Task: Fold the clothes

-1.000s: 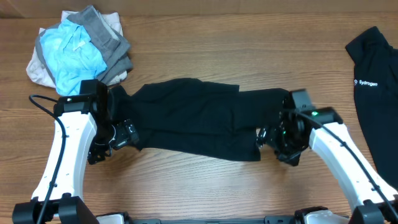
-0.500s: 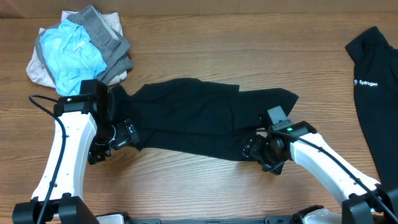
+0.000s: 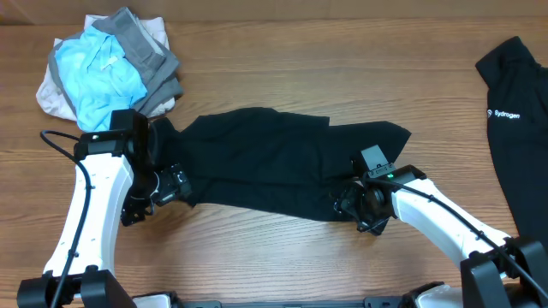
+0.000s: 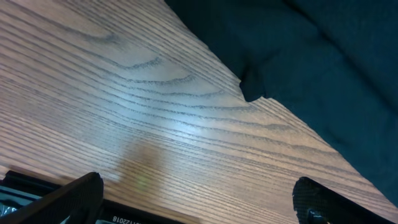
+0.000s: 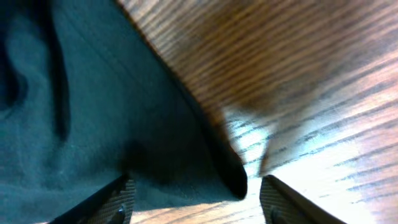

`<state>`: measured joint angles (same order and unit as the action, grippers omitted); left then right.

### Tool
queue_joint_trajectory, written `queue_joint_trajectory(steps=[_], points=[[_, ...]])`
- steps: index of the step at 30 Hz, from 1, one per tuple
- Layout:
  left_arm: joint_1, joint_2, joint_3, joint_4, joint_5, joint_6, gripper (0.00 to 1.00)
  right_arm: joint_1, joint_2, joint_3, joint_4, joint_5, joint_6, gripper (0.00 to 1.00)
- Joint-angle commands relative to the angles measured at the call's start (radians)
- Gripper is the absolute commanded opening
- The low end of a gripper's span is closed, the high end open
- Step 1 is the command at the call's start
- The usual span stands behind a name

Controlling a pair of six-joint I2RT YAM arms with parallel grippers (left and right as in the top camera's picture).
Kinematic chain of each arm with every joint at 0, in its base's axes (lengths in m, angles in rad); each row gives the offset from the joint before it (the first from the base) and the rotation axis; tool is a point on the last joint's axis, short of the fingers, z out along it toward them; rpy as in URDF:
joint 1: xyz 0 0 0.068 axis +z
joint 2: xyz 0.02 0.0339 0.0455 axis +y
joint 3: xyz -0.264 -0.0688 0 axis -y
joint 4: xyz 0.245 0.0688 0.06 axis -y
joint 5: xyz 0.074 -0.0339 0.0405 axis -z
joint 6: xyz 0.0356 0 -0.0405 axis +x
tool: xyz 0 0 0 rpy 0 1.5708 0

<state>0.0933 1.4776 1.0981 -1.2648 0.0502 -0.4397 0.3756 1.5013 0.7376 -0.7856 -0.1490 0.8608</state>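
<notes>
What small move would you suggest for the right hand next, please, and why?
Probably close the right hand on the near corner of the black garment: the hand's fingers straddle that corner, apart, and the fabric lies flat on the table.

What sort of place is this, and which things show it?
Probably a robot test bench for folding laundry: left arm and right arm at a wood-grain table, a black garment spread between them, a bundle of clothes nearby.

Blue, grey and beige bundle (image 3: 107, 64), black "Sydrogen" garment (image 3: 518, 111), wooden table (image 3: 342, 68)
</notes>
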Motion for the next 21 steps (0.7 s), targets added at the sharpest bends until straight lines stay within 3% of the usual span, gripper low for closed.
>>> queue_joint_trajectory(steps=[1, 18, 21], points=[[-0.002, -0.001, -0.005, 0.003, -0.010, 0.026, 1.00, 0.004, 0.003, -0.006, 0.011, 0.018, 0.010, 0.60], [-0.002, -0.001, -0.005, 0.002, -0.009, 0.026, 1.00, 0.005, 0.003, -0.087, 0.101, 0.018, 0.031, 0.53], [-0.002, -0.001, -0.005, 0.002, -0.009, 0.026, 1.00, 0.005, 0.003, -0.089, 0.100, 0.019, 0.031, 0.42]])
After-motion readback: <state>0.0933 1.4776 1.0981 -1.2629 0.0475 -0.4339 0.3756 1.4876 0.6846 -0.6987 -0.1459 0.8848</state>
